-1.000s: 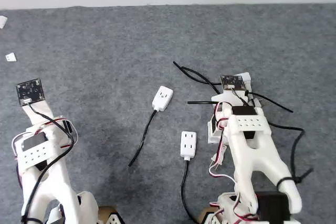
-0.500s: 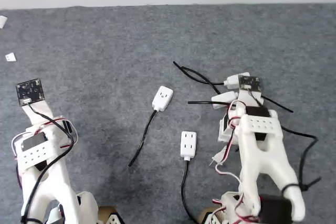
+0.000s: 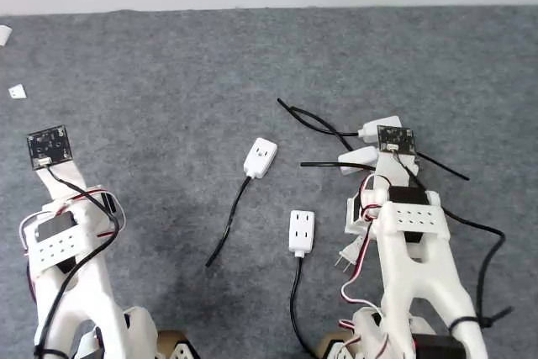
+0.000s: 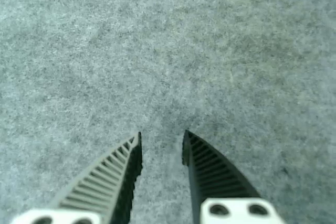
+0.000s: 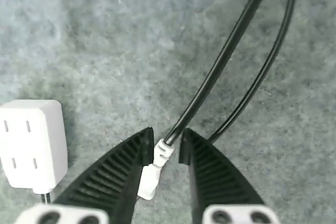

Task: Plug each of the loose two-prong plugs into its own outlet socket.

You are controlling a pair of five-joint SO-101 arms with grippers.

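Two claws, both slightly apart. We find the right claw [image 5: 167, 132] straddling a plug [image 5: 157, 156] at 4 o'clock of the nearer socket [image 3: 301, 231], black cords [image 5: 231, 45] trailing just beyond; the left claw [image 4: 161, 134] overhangs grey carpet [image 4: 168, 35].

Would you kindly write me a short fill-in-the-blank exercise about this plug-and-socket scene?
1. The grey carpet holds ___ white outlet sockets.
2. The left gripper hangs ___ above bare carpet.
3. The white plug at the right gripper trails a ___ cord.
Missing words: two; open; black.
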